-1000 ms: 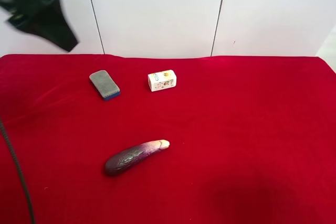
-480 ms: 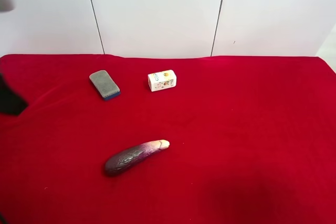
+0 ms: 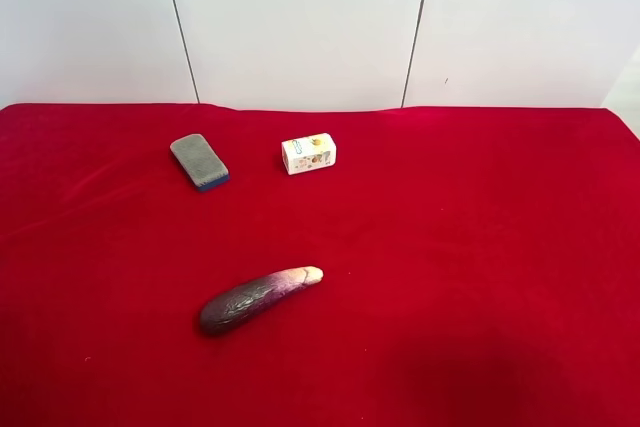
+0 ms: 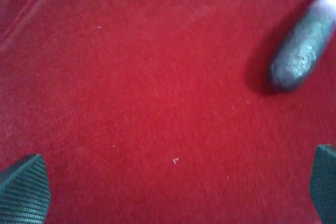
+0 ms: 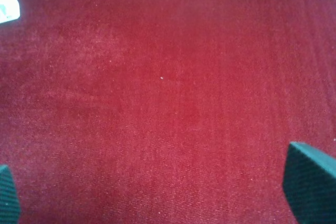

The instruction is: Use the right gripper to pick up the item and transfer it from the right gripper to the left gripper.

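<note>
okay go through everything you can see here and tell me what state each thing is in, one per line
grey eraser pad: lying flat on the red cloth, grey face up, not held.
small white printed box: resting on the cloth, closed, untouched.
eggplant: lying on its side on the cloth, free.
red cloth: spread over the table, mostly smooth.
right tool: open, empty, above bare cloth.
left tool: open, empty, eggplant nearby but not between its fingers.
</note>
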Robot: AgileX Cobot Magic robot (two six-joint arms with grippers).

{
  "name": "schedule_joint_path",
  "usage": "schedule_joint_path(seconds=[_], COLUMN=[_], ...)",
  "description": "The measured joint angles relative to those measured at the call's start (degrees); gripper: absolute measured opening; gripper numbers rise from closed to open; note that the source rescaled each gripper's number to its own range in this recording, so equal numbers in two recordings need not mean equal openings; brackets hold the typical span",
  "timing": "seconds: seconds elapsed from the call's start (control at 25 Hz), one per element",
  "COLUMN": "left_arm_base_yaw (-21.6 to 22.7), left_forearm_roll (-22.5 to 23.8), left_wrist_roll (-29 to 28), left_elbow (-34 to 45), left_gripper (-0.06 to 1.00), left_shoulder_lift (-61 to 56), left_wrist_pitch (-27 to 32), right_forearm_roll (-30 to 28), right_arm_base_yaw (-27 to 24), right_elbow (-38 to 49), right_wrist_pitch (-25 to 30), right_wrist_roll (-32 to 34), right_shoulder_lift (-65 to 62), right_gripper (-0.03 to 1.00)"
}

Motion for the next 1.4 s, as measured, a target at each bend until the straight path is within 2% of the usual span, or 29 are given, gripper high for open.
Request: schedule_joint_path(seconds=[0.2, 0.44, 0.64, 1.4], left_arm_base_yaw=[4.5, 9.5, 12.0, 12.4], left_forearm_roll=[-0.5, -0.4, 0.2, 0.6], left_wrist_roll=[-1.5, -3.3, -3.4, -3.5], left_elbow=[0.7, 0.8, 2.1, 2.6], left_gripper=[1.0, 1.0, 1.0, 1.0], left_shoulder_lift=[-12.0, -23.2, -26.4, -26.4], left_wrist_pitch=[0.3, 6.6, 5.7, 5.4], right_forearm_roll=[0.0, 0.0, 0.0, 0.0], right_arm_base_yaw=[0.0, 0.0, 0.0, 0.0], right_elbow=[0.0, 0.0, 0.0, 0.0], right_wrist_pitch=[0.0, 0.0, 0.0, 0.0], right_wrist_roll=[0.0, 0.0, 0.0, 0.0], right_shoulder_lift=[0.0, 0.0, 0.0, 0.0], right_gripper=[1.0, 1.0, 1.0, 1.0])
